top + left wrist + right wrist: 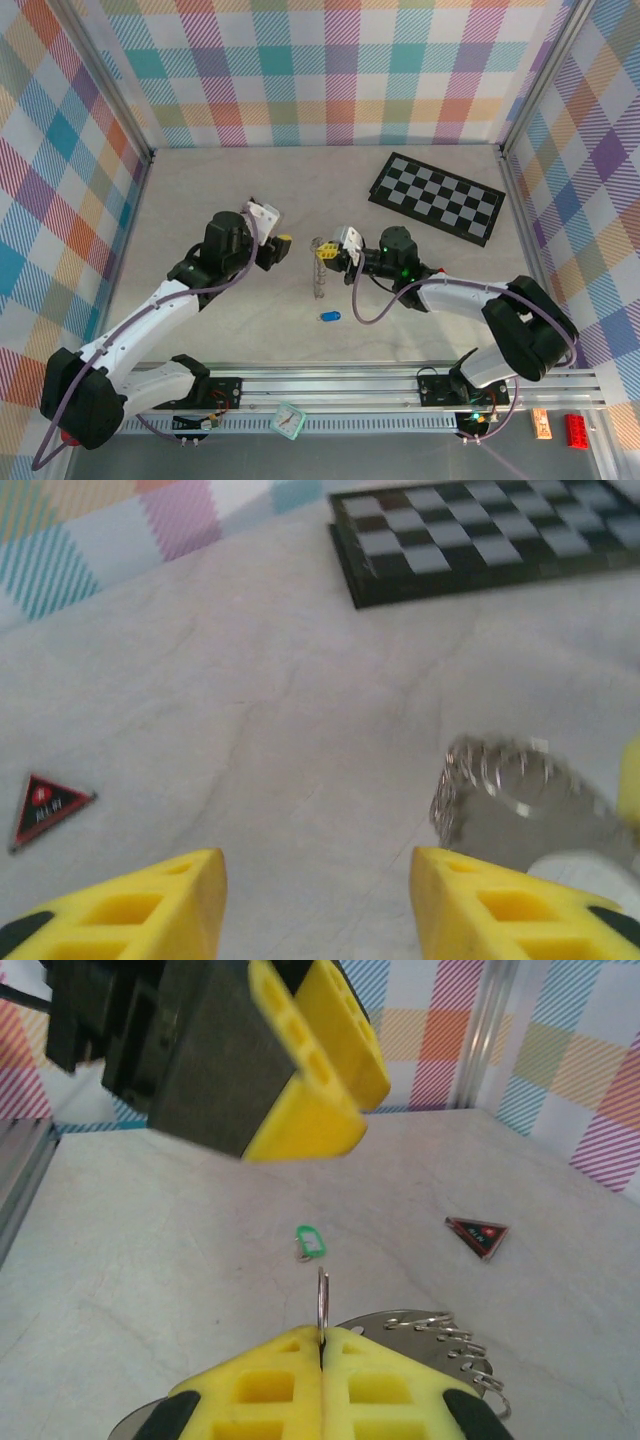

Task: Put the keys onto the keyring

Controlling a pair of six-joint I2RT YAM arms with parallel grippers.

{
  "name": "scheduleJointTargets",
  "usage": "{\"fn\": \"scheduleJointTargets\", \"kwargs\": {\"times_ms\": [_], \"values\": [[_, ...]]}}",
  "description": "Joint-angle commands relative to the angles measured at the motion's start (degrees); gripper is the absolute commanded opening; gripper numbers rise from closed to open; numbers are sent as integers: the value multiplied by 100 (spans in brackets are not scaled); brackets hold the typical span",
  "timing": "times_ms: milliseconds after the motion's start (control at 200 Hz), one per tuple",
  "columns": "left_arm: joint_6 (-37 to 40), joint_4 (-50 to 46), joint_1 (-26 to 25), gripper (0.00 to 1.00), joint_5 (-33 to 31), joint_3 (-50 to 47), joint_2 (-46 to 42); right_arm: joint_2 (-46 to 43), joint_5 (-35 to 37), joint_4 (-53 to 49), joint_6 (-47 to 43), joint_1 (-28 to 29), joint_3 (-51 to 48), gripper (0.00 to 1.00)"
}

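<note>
The jaws of the right gripper (322, 1345) are pressed together on a thin upright part of the keyring (505, 805), I think to hold it steady at the middle of the worktop (220, 190), its small metal rings fanned out beside, while the left gripper (318, 885) hovers close by with jaws wide.

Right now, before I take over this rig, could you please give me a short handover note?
Left gripper: open, empty, pointed towards the keyring.
Right gripper: shut on the keyring, holding its thin wire upright.
Small metal rings: bunched on the ring beside the right gripper.
Loose on the table: a blue tag and a green tag.
Done: ring gripped.
Left: probably threading the loose pieces on.
</note>
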Motion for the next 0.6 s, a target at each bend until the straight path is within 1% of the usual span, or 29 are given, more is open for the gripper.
{"fn": "scheduleJointTargets", "kwargs": {"times_ms": [0, 95, 185, 220, 415, 595], "values": [[1824, 391, 112, 47, 1127, -205, -126, -267, -871, -568, -239, -134, 314, 0], [2144, 484, 112, 44, 1895, -349, -61, -363, -1175, -1062, -422, -176, 454, 0], [2120, 949, 111, 40, 2626, -502, 65, -405, -1364, -1432, -603, -176, 595, 0], [2089, 1047, 111, 39, 2818, -516, 127, -422, -1386, -1511, -636, -176, 629, 0], [1995, 1095, 112, 37, 3364, -417, 307, -467, -1625, -1892, -763, -176, 798, 0], [1951, 999, 111, 33, 3763, -323, 296, -419, -1775, -2058, -809, -178, 908, 0]]}}
